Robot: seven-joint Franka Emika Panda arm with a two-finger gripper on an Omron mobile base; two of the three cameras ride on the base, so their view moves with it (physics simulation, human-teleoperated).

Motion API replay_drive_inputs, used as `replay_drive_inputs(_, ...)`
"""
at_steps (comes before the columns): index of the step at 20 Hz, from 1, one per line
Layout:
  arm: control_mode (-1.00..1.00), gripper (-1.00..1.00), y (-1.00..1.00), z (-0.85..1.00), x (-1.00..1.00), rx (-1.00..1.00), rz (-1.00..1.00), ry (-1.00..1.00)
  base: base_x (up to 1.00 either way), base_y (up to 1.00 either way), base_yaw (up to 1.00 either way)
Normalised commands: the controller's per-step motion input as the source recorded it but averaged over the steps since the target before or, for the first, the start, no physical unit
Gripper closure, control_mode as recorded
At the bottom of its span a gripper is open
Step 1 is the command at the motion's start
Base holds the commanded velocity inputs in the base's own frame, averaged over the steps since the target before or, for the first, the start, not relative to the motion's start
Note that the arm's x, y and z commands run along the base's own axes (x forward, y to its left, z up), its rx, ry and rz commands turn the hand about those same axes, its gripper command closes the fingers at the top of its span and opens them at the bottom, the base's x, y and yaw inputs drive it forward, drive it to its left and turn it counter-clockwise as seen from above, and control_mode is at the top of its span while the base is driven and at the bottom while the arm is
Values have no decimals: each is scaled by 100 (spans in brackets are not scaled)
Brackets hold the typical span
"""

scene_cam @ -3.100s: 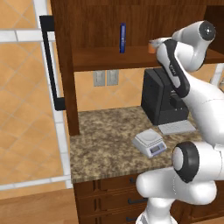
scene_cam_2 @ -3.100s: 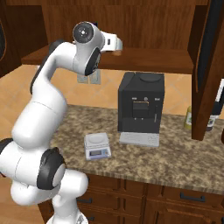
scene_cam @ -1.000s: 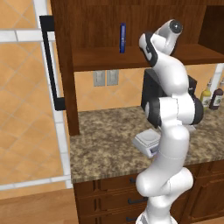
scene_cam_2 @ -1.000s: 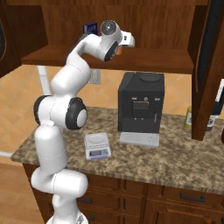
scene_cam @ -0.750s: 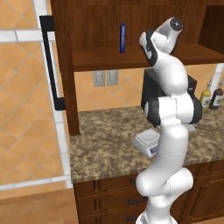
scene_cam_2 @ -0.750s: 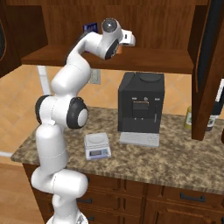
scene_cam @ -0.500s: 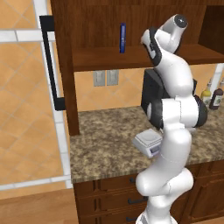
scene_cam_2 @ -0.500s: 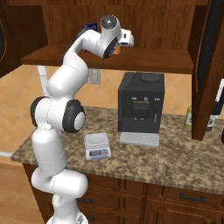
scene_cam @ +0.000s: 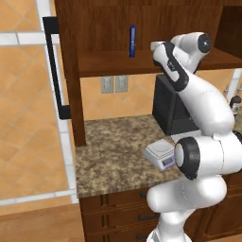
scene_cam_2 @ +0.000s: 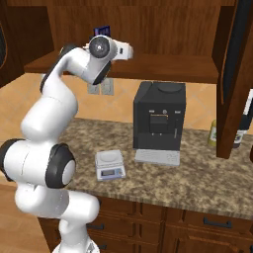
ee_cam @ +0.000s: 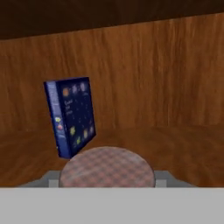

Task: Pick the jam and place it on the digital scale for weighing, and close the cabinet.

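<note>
The jam [ee_cam: 107, 167] has a round checked reddish lid. The gripper [ee_cam: 107, 181] is clamped on it, just in front of 1 blue box [ee_cam: 71, 116].

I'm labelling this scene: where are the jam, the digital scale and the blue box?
jam [ee_cam: 107, 167]: hand view, on its checked lid.
digital scale [scene_cam_2: 109, 158]: right base view, on its raised platform.
blue box [ee_cam: 72, 114]: hand view, on its front face.
</note>
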Motion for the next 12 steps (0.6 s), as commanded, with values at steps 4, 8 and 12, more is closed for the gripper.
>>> replay_drive_inputs(4,-100,100,-2,59,-100,0,14,-13,0,0,0)
replay_drive_inputs(8,-100,100,-15,41,-100,0,24,-3,0,0,0)
replay_drive_inputs(12,-100,100,-29,-7,-100,0,32,-5,0,0,0)
